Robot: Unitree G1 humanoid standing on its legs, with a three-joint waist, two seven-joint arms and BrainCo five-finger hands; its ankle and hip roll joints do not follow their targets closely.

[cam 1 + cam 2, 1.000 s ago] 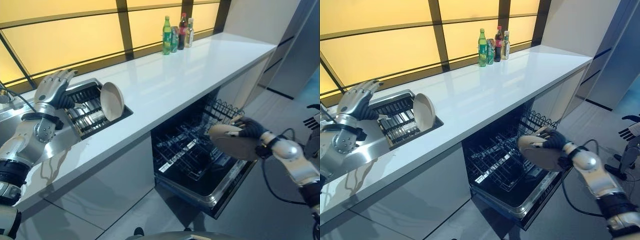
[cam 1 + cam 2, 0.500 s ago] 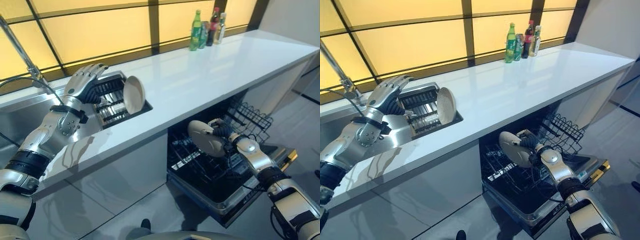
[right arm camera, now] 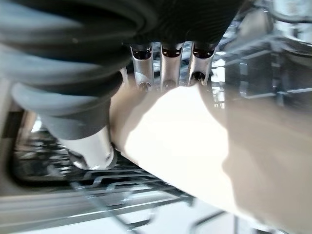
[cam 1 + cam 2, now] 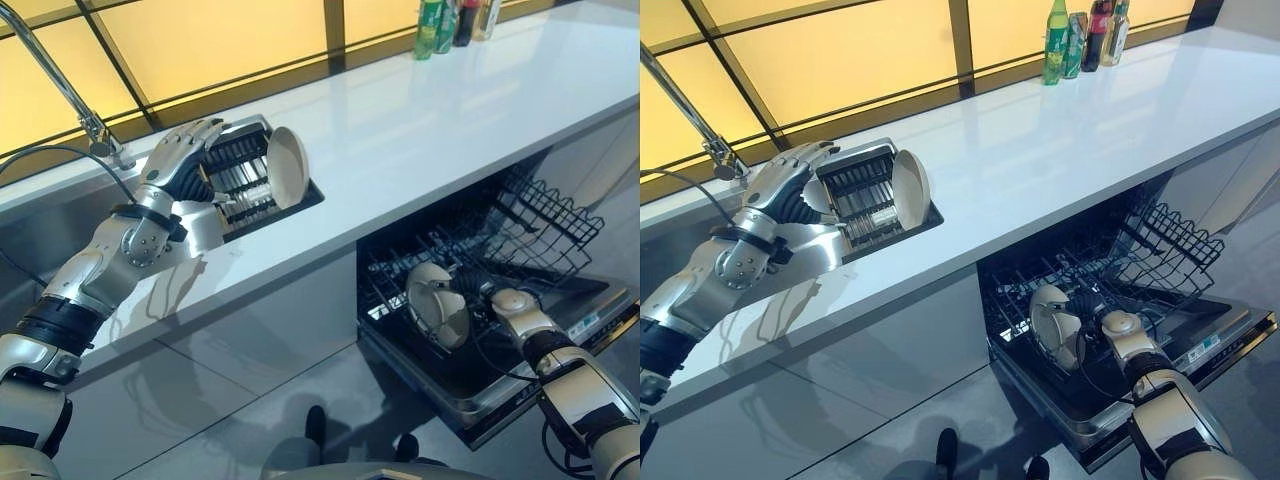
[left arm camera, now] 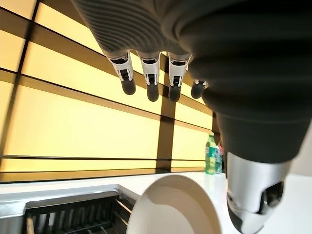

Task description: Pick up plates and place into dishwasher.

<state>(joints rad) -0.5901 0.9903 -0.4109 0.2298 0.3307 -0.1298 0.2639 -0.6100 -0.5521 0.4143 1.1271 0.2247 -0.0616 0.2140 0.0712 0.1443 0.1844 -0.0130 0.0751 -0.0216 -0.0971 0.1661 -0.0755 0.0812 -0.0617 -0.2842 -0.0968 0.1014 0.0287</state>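
Observation:
A cream plate (image 4: 438,308) stands on edge low in the dishwasher's lower rack (image 4: 392,283), among the wires. My right hand (image 4: 476,288) is shut on it: in the right wrist view the fingers lie behind the plate (image 3: 195,146) and the thumb (image 3: 92,141) presses its near face. A second cream plate (image 4: 286,166) stands upright in the dish rack (image 4: 236,180) set in the sink. My left hand (image 4: 186,160) hovers open just left of that rack, its fingers (image 5: 148,83) over the rack's left end, not touching the plate.
The white counter (image 4: 450,110) runs above the open dishwasher, whose door (image 4: 596,318) lies folded down to the right. A wire basket (image 4: 560,212) sits at the back right of the rack. Several bottles (image 4: 1080,38) stand at the counter's far end. A tap (image 4: 62,82) rises behind the sink.
The camera has swung down and left. My right hand has carried its plate down from in front of the dishwasher into the lower rack. The left hand stays by the dish rack.

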